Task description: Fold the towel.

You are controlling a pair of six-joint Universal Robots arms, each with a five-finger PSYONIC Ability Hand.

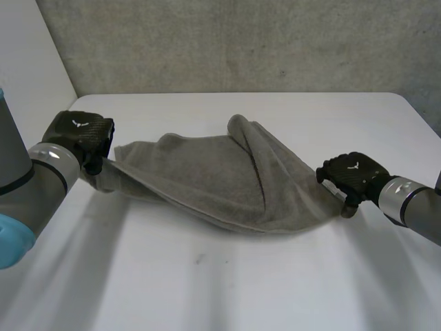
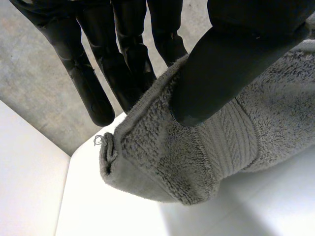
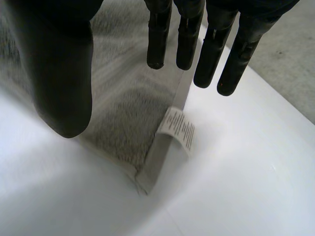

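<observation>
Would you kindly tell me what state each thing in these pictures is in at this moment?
towel: not yet folded flat, bunched, raised only at the left hand's end, sagging in the middle toward the table.
left hand: shut on one towel corner, thumb pressing it against the fingers.
right hand: pinching the towel's other end, just above its corner.
label: hanging loose from the towel's edge below the right hand.
</observation>
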